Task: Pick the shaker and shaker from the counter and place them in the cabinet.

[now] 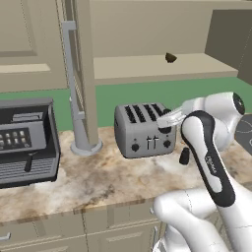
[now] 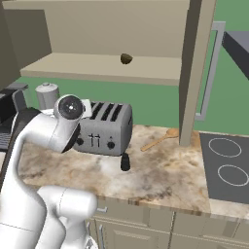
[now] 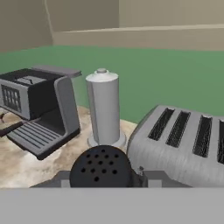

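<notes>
Status: task roughly a quarter along, by our judgement. Neither shaker is in the cabinet (image 1: 147,66) yet; its tan shelf carries just a small brown lump (image 1: 171,57).

Shaker no. 1 (image 3: 101,166): in hand view its black perforated top sits between the two fingers of the gripper (image 3: 105,178). We judge the fingers clenched on it, though contact pts are cut off at the frame bottom. In left base view the gripper (image 1: 170,118) hangs just above the toaster (image 1: 145,129), right-hand end, well below shelf level.

Shaker no. 2 (image 1: 184,156): upright on the counter (image 1: 98,182), just beside the toaster's front right corner, untouched.

Left to do, as we see it: lift no. 1 to the shelf, let go, return for no. 2, repeat.

View differences:
- Hand view gives the grasp evidence; in right base view the arm's own joint covers the hand.
- Right base view shows no. 2 (image 2: 125,162) w/ open counter all round it, plus a tan wooden spoon (image 2: 158,140) and cooktop (image 2: 226,165) to its right.
- Left base view shows the cabinet door edge-on w/ its long silver handle (image 1: 74,74), and the coffee machine (image 1: 24,142) at far left.
- Hand view adds a grey canister (image 3: 104,107) standing between coffee machine and toaster.
</notes>
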